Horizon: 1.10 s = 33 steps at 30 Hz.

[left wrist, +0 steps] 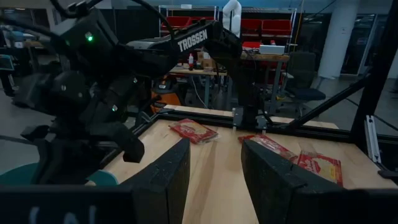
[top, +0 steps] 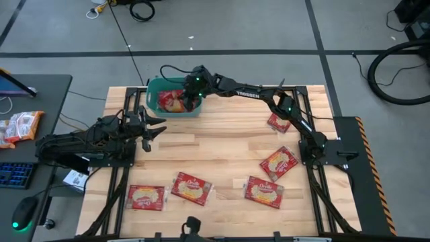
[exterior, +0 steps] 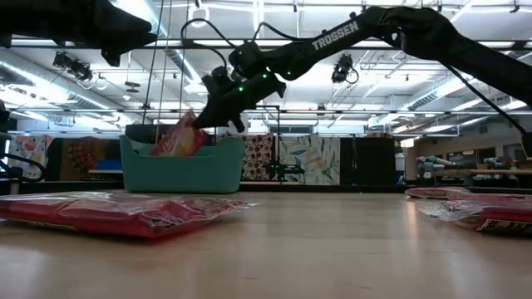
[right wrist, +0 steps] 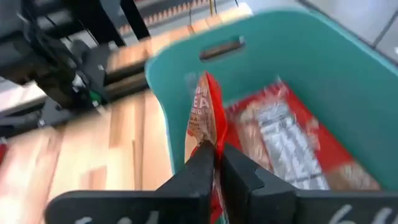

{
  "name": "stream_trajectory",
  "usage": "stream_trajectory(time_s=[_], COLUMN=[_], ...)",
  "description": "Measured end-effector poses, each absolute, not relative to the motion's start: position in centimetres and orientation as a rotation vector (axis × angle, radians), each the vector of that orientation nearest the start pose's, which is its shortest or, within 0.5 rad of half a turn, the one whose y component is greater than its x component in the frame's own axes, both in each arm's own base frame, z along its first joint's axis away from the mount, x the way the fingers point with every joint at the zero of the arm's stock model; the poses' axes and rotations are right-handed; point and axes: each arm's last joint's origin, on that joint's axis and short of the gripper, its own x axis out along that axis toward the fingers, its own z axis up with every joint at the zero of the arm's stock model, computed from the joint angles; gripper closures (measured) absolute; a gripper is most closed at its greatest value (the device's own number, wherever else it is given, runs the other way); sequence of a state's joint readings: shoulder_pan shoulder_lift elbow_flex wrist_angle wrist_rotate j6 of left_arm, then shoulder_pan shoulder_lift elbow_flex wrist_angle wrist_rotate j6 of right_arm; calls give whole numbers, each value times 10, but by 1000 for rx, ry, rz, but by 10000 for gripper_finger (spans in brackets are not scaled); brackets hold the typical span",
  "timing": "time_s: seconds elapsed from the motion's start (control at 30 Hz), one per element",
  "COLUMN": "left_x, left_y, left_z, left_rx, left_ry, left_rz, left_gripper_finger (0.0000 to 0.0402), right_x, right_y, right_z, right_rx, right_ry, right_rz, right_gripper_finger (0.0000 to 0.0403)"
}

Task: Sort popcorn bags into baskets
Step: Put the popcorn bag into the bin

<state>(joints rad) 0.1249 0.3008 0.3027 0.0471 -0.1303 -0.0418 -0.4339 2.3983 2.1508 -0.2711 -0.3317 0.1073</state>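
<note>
The teal basket stands at the table's far left; in the low view its wall shows behind the near packets. One popcorn bag lies flat inside it. My right gripper reaches over the basket's open top, shut on a second red-orange popcorn bag, which pokes above the rim. My left gripper waits open at the table's left, level, nothing between its fingers. Several more popcorn bags lie flat on the table's near and right parts. My right gripper pinches the red-orange bag by one thin edge between its two fingers. The fingers come slanting down from the table's right. The bag stands on edge, tilted, partly inside the basket with its top above the rim. Whether it rests on the bag below I cannot tell.
Loose bags lie at the near left, near middle, near right, right and far right. A grey side desk with more packets stands to the left. The wooden middle of the table is bare.
</note>
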Motion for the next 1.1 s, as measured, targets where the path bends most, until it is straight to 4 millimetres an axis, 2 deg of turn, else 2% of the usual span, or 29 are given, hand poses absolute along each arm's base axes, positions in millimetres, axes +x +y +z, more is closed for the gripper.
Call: stream_trajectory(time_s=[0.17, 0.27, 0.43, 0.73, 1.1], left_x=[108, 108, 108, 108, 107], left_y=[17, 17, 17, 18, 20], left_z=[247, 247, 246, 246, 248], left_rx=[-41, -41, -37, -6, 68], left_ry=[-54, -52, -45, -35, -43], left_rz=[254, 254, 254, 285, 368], left_gripper_finger=[253, 253, 253, 253, 253], right_x=[490, 480, 466, 439, 409], right_y=[-230, -234, -234, -195, -170], right_z=[240, 252, 285, 325, 356], right_rx=[286, 256, 153, 24, 46], right_ry=[566, 641, 752, 877, 968], right_rz=[-244, -342, -493, -459, -475], right_gripper_finger=[336, 315, 295, 296, 297])
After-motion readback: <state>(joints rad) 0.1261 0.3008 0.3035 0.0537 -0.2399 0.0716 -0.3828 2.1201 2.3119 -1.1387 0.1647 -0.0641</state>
